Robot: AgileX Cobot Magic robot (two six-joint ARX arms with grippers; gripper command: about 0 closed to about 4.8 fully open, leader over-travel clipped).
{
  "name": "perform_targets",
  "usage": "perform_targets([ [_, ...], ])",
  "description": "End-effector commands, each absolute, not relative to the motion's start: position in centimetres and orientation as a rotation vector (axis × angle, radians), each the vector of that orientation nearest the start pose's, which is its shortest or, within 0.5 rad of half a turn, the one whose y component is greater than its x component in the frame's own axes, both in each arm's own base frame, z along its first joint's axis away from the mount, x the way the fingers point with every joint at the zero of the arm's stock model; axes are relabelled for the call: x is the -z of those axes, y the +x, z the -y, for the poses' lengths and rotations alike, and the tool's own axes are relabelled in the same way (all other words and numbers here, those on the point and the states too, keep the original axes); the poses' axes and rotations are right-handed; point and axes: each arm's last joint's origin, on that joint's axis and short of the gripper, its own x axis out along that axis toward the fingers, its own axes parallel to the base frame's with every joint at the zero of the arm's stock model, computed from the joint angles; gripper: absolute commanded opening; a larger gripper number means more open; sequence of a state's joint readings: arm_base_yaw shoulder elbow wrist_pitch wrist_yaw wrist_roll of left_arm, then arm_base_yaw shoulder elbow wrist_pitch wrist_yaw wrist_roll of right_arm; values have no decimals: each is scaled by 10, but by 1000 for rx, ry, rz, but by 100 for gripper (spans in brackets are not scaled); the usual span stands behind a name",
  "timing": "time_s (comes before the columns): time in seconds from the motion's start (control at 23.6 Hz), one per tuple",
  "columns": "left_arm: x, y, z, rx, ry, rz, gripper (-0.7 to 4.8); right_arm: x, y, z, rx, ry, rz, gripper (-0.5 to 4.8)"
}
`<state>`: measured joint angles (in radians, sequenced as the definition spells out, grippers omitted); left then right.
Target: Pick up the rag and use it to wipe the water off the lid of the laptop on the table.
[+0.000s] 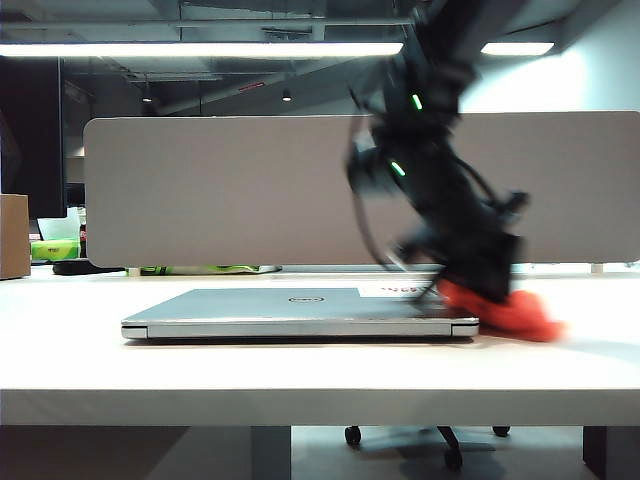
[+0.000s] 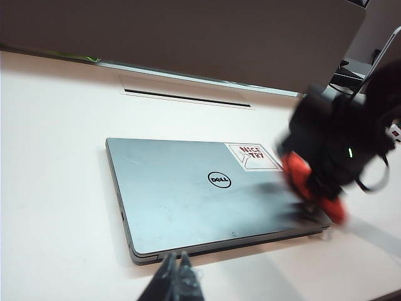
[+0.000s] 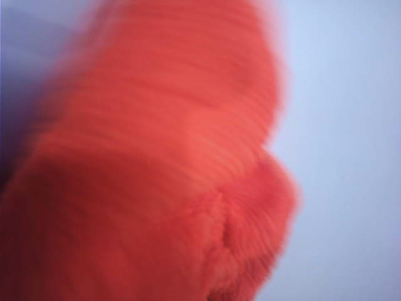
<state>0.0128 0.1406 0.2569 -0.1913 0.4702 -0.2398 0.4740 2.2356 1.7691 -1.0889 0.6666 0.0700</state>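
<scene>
**Right gripper on the rag at the laptop's corner**

Right gripper (image 1: 478, 285) is mine, clamped down on the rag (image 1: 500, 312), which bulges out below and to the side of the jaws. In my right wrist view the rag (image 3: 169, 169) fills nearly everything, blurred orange. It sits at the laptop's (image 1: 300, 312) front right corner, partly over the lid (image 2: 188, 188) edge and partly over the table (image 1: 300, 385) beside it. My left gripper (image 2: 177, 279) is closed on nothing, parked above the table just off the laptop's front edge.

I cannot make out the water on the lid; only faint marks show near the logo (image 2: 219, 181), too dim to call. So I judge the wipe should cover the whole middle of the lid, not one spot.

To do it well: keep the cloth flat under me with light, even pressure, sweep from this corner across toward the logo and the sticker (image 2: 253, 157), and overlap passes. Press too hard and the laptop may slide on the smooth table.

Room is good: the lid is bare, table lies open on both sides, and the divider (image 1: 250, 190) stands well behind the back edge. My left gripper stays clear of the path.
</scene>
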Motion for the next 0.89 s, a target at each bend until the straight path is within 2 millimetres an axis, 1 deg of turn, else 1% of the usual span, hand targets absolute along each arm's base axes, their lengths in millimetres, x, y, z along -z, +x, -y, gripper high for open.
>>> perform_targets([
  [0.04,-224,88,12,450,-246,-113,-5,-170,381,-163,250,-783,-1417,-4],
  [0.21,-224,88,12,450,-246,-113,-5,-196,381,-147,309,-759,-1370,-5],
  [0.3,-224,88,12,450,-246,-113,-5,-226,379,-130,342,-691,-1309,-2],
  [0.34,-224,88,12,450,-246,-113,-5,-234,378,-127,349,-676,-1294,12],
  [0.38,-224,88,12,450,-246,-113,-5,-243,376,-122,357,-654,-1272,41],
  [0.51,-224,88,12,450,-246,-113,-5,-268,371,-110,344,-580,-1223,184],
  [0.59,-224,88,12,450,-246,-113,-5,-283,367,-102,295,-511,-1206,291],
  [0.68,-224,88,12,450,-246,-113,-5,-296,363,-95,281,-458,-1182,414],
  [0.72,-224,88,12,450,-246,-113,-5,-301,360,-93,284,-448,-1168,449],
  [0.76,-224,88,12,450,-246,-113,-5,-306,358,-91,288,-442,-1154,472],
  [0.85,-224,88,12,450,-246,-113,-5,-317,353,-87,283,-440,-1131,479],
  [0.89,-224,88,12,450,-246,-113,-5,-327,346,-85,275,-443,-1108,441],
])
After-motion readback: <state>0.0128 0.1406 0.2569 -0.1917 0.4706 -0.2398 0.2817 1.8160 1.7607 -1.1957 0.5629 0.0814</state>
